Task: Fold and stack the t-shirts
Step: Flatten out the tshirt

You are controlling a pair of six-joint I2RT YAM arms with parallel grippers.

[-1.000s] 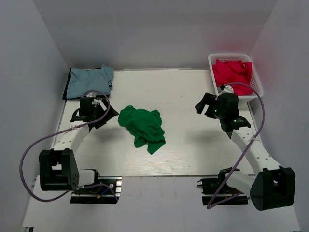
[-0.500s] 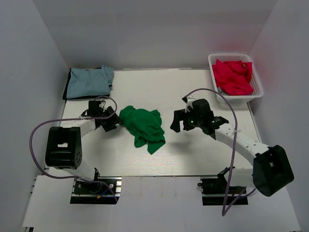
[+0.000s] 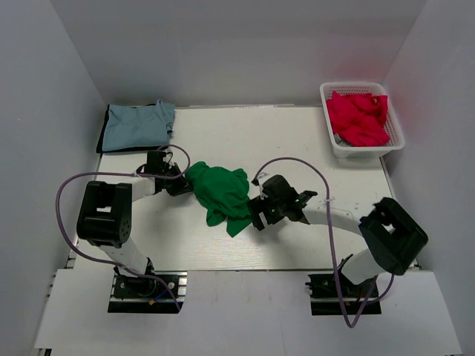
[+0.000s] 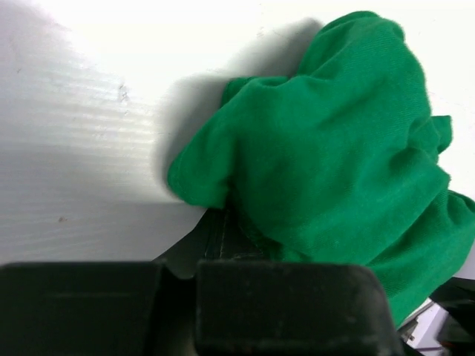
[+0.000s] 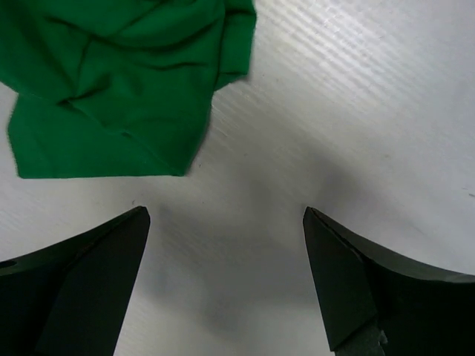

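**Green t-shirt.** The green t-shirt (image 3: 221, 194) is found crumpled in a loose heap on the table (image 3: 297, 141), slightly left of centre. It is not folded. One flap of cloth is seen trailing toward the near edge.

**Left gripper.** The left gripper (image 3: 180, 185) is laid low against the left edge of the heap. In the left wrist view its jaws are seen pressed together, with the tips buried under a fold of green cloth. The edge of the green t-shirt is pinched between them. The rest of the garment is bunched beyond the tips and rests on the table.

**Right gripper.** The right gripper (image 3: 257, 213) is positioned just beside the near right side of the heap. Its jaws are spread wide and nothing is held. In the right wrist view both fingers (image 5: 89, 282) are seen over bare tabletop. The trailing corner of the shirt lies ahead of them and to the left, and is not touched.

**Grey-blue t-shirt.** The grey-blue t-shirt (image 3: 137, 126) is laid flat and folded at the far left corner of the table, well apart from the green one. A dark strip is visible along its left edge; what it is cannot be told.

**Red t-shirts.** The red t-shirts (image 3: 358, 117) are heaped unfolded inside the white basket (image 3: 326, 93) at the far right corner. How many are contained cannot be told.
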